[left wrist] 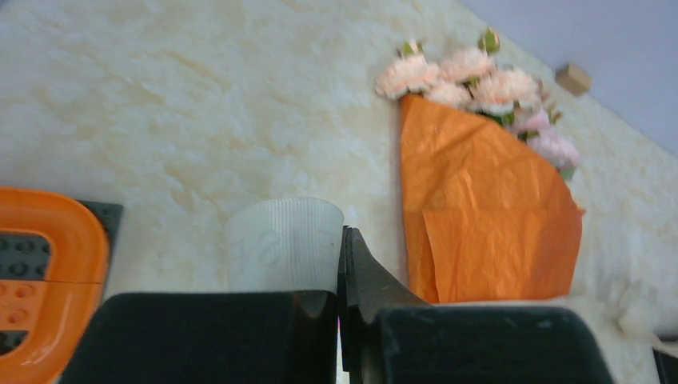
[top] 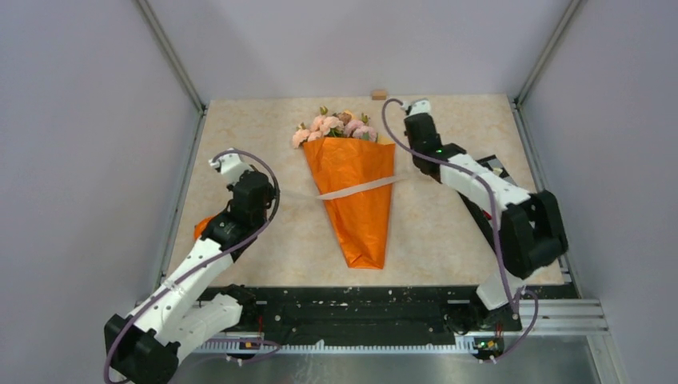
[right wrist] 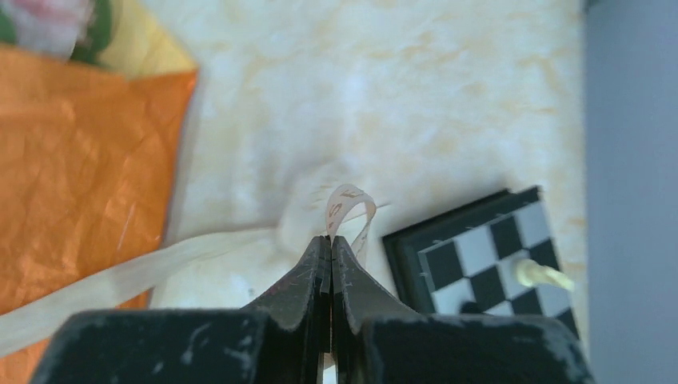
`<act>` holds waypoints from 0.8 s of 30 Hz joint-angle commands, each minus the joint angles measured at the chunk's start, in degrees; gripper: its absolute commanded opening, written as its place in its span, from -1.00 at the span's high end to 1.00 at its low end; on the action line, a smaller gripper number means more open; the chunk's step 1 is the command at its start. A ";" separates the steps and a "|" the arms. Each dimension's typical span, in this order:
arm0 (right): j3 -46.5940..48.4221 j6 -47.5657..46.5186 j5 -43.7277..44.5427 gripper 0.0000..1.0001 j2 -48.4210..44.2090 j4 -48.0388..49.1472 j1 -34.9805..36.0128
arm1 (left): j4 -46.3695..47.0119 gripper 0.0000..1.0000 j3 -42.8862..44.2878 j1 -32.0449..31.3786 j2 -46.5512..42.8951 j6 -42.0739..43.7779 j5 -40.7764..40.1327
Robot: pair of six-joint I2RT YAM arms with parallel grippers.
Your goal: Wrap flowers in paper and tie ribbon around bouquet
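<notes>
Step in hand: I judged the wrapping done and the tying under way, with no knot yet visible.
Bouquet: the narrow cone of glossy orange crinkly paper (top: 361, 228) lay mid-table, tip toward 6 o'clock, with the pale pink and cream artificial flowers (top: 332, 126) spilling out at 12 o'clock.
Ribbon: the long cream-white fabric ribbon (top: 356, 188) ran across the top face of the cone from 9 o'clock to 3 o'clock. I could not tell whether any of it passed underneath.
Right pincer: the right gripper (right wrist: 330, 240), at about 2 o'clock of the cone, had its jaws fully together with a small loop of ribbon pinched at the tips.
Left pincer: the left gripper (left wrist: 341, 264), at 9 o'clock of the cone, was also closed. A pale ribbed strip stood up at its tips, so it appeared to hold the ribbon's other end.
Nearby: a black-and-white checkered tile (right wrist: 488, 264) sat at 3 o'clock and a rounded orange plastic piece (left wrist: 48, 264) at 8 o'clock.
Next move, my reading: I would need to keep the two held ends apart across the cone and release them. The strip should stay taut but gentle, so the light paper neither slid nor opened.
</notes>
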 commanded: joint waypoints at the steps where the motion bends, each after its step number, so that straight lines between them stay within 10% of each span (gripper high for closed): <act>1: -2.22 4.03 4.41 1.00 -14.44 0.33 -6.35 | -2.67 1.00 6.56 4.55 1.34 1.20 -10.30; 9: -9.01 9.36 -5.31 1.00 -34.16 1.93 -21.88 | -9.60 1.00 16.40 22.28 6.16 2.86 -12.02; 19: -12.37 4.96 -12.92 1.00 -36.15 4.51 -25.16 | -11.20 1.00 21.30 43.66 11.49 3.60 1.39; 24: -14.33 2.73 1.57 1.00 -35.80 5.80 -25.19 | -12.26 1.00 22.24 47.28 12.87 3.98 3.40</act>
